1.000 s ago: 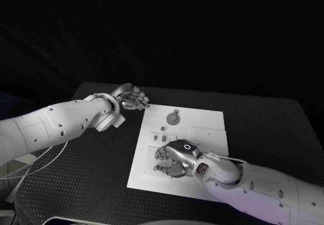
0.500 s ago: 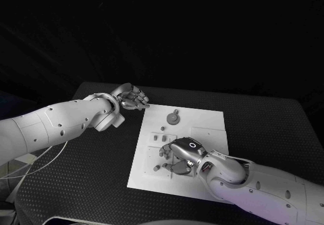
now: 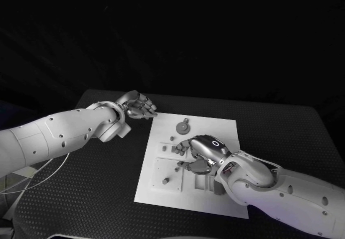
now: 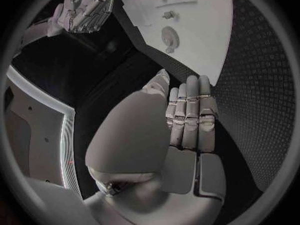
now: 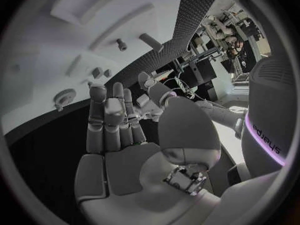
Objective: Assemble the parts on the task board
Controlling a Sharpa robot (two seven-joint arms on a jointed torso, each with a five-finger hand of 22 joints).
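Right hand over white board, fingers side by side, empty, hiding middle parts; round disc clear. Left hand curled, empty, off-board.

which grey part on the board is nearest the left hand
The round disc-shaped part at the board's far end. It lies closest to the left hand; the other small parts sit farther down, by the right hand.

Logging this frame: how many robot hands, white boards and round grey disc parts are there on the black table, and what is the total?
Silver many-fingered hands: 2, the left hand and the right hand
White rectangular task board: 1
Round grey disc part: 1
Total: 4
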